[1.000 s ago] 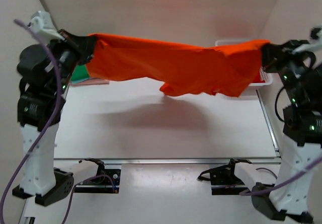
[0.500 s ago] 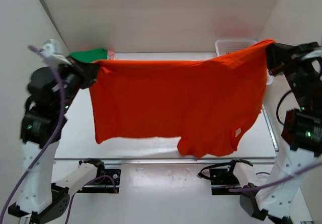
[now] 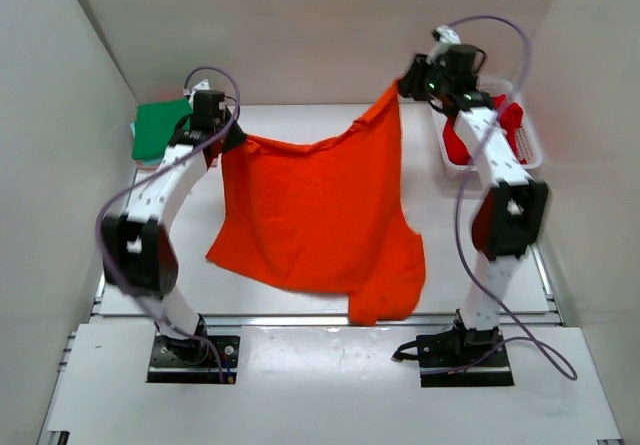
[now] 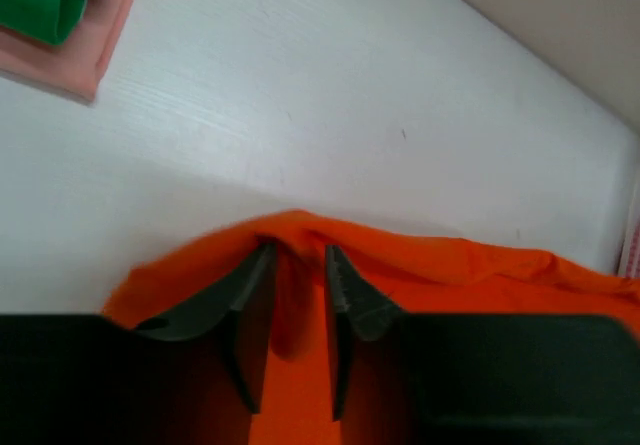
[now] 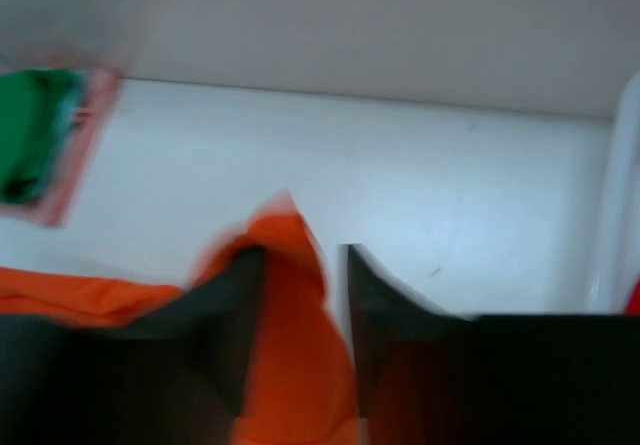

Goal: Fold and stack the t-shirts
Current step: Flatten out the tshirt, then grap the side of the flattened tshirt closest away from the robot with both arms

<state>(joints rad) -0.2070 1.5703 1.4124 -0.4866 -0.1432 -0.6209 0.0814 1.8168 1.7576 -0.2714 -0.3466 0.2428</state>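
Observation:
The bright orange t-shirt (image 3: 320, 205) hangs spread in the air over the table, its near hem toward the front edge. My left gripper (image 3: 228, 137) is at its far left corner. In the left wrist view that gripper (image 4: 298, 250) is open, with orange cloth (image 4: 480, 275) bunched loosely between and over the fingertips. My right gripper (image 3: 400, 87) holds up the far right corner in a peak. In the right wrist view it (image 5: 302, 250) is open too, the orange cloth (image 5: 290, 365) draped on the left finger.
A folded green shirt (image 3: 160, 130) on a pink one (image 4: 60, 60) sits at the far left corner. The white mesh basket (image 3: 528, 155) at the far right holds a red shirt (image 3: 480, 135). Walls close in on the left, back and right.
Both arms swung from holding the orange shirt stretched in the air to the far side of the table, lowering it. Both grippers went from shut to open.

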